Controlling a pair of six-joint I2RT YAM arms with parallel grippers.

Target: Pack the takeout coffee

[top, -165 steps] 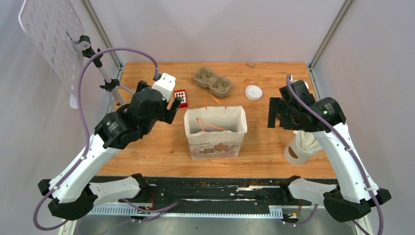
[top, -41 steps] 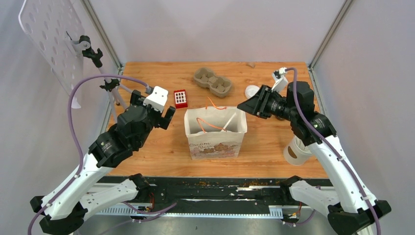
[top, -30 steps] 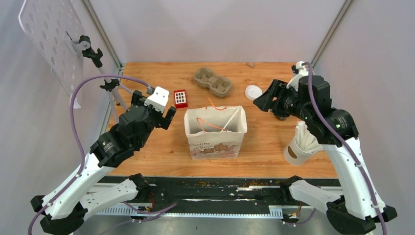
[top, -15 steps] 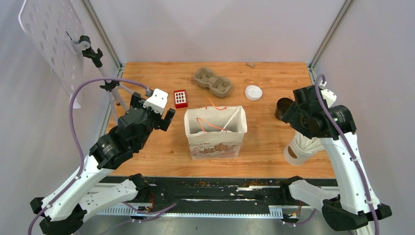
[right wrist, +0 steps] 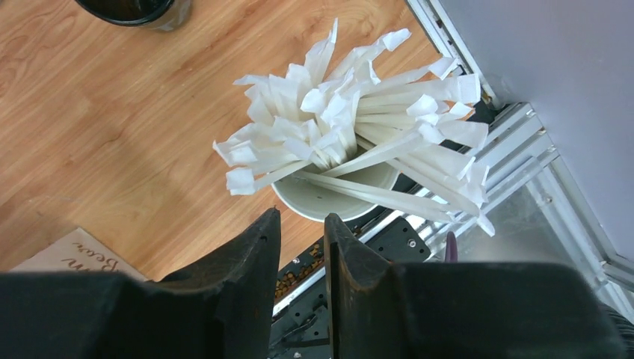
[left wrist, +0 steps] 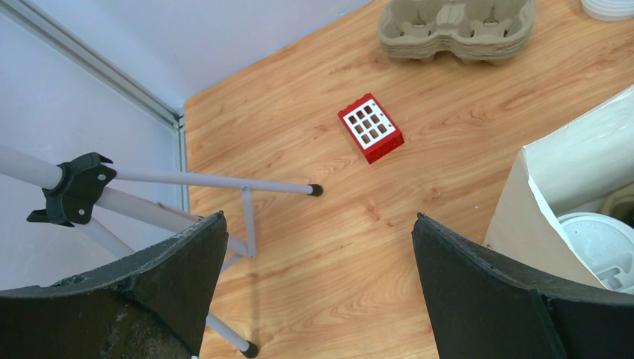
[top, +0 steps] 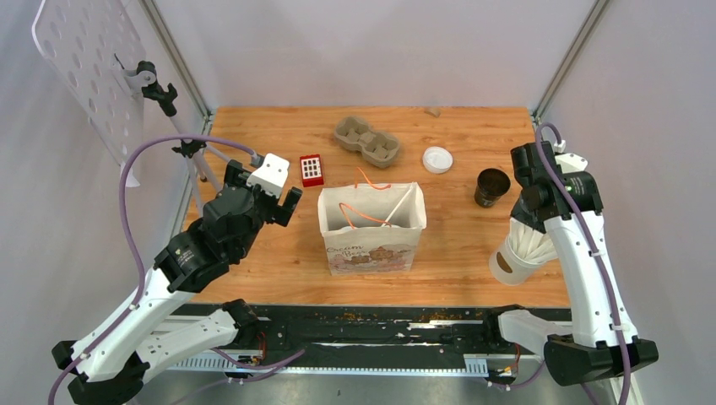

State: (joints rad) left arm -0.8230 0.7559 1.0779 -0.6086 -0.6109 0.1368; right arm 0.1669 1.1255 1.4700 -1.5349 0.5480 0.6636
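The right arm has swung back from beside the dark cup [top: 491, 186] to the right edge of the surface [top: 456, 253], leaving the cup in plain sight from above. The left arm has hardly shifted.

The dark cup stands upright and uncovered on the right side of the surface, nothing touching it. A loose lid [top: 437, 159] lies flat a little farther back and to its left, apart from it. In the left wrist view a second white lid [left wrist: 602, 247] shows inside the bag [top: 371, 245], low against its left wall; the cup under it is hidden.

The right claw [right wrist: 303, 221] hangs over the holder [top: 511, 266] at the near right. Its fingers are drawn almost together with only a slim gap, and nothing sits between them. The white sticks [right wrist: 351, 127] fan out of the holder below it, and the dark cup's rim shows at the top edge of that view.

The left claw [left wrist: 318, 218] is spread wide and holds nothing, hovering left of the bag. A red block [top: 311, 170] lies on the surface beyond it, with the tripod [left wrist: 187, 179] legs to the left.

The bag stands open in the middle of the surface, orange handles folded inward. The tray [top: 366, 141] sits behind it toward the far edge, between the red block and the loose lid.
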